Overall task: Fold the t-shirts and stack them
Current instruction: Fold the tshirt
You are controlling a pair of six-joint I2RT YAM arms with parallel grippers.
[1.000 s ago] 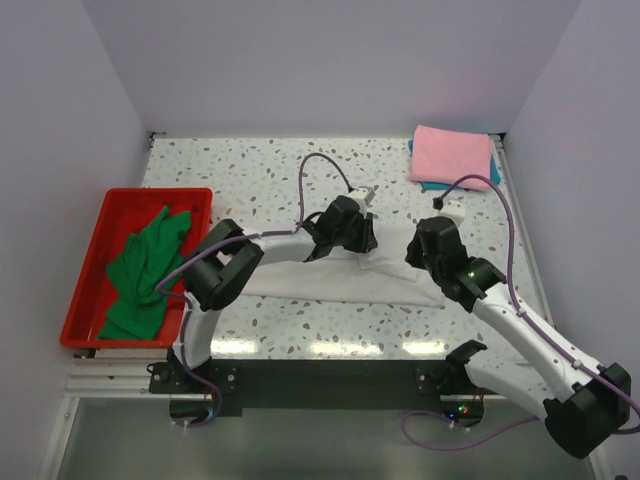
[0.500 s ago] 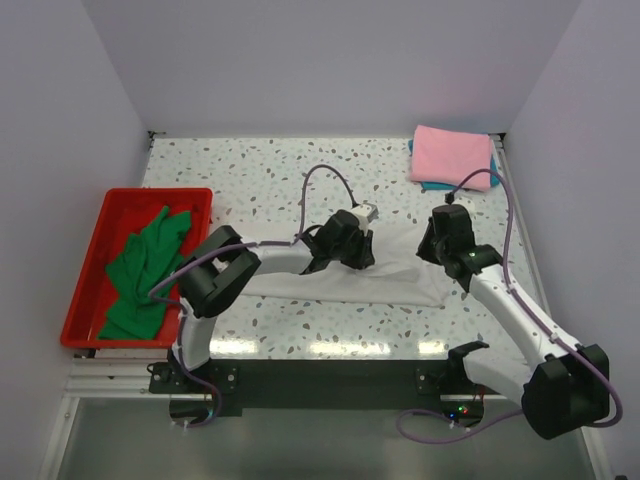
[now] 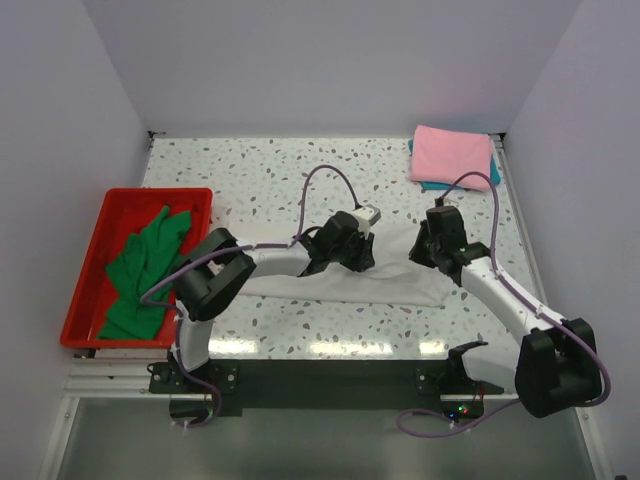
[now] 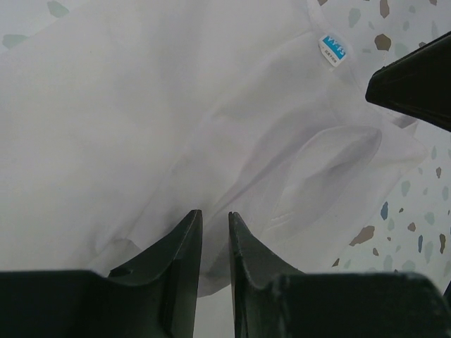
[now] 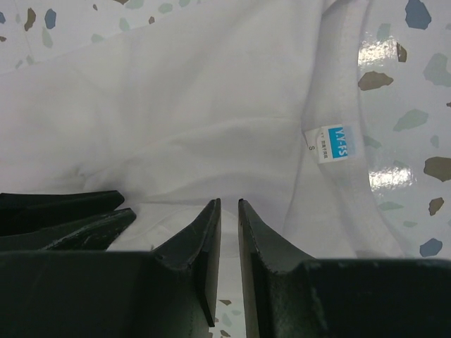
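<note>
1. The large white soft-cloth t-shirt (image 3: 395, 278) lies at the middle of the speckled terrazzo desk (image 3: 240, 170). It is drawn out into a long flat band running from 9 o'clock to 3 o'clock, and its 3 o'clock end is the wider one.
2. Its small blue-and-white neck label (image 5: 337, 144) faces up just inside the stitched collar. We see soft creases and a raised fold in the cloth near it.
3. The left jaws point down at the shirt's middle, drawn nearly together with only a thin slit between them. We cannot tell whether any cloth is nipped there. In the left wrist view the label sits at 1 o'clock from them.
4. The right jaws are likewise almost together, with a narrow gap, low over the shirt near the collar. The label lies at 2 o'clock from them in the right wrist view. We cannot tell if they touch the cloth.
5. The white-and-black left arm (image 3: 270, 258) reaches in from 7 o'clock and the right arm (image 3: 500, 290) from 5 o'clock. Their wrists are near each other above the shirt.
6. At 1 o'clock, in the far corner, a folded pink cloth t-shirt (image 3: 452, 155) rests on a teal cloth t-shirt (image 3: 494, 172), well apart from the white one.
7. At 9 o'clock a crumpled green cloth t-shirt (image 3: 145, 270) lies inside the red rectangular plastic tray (image 3: 85, 275).
</note>
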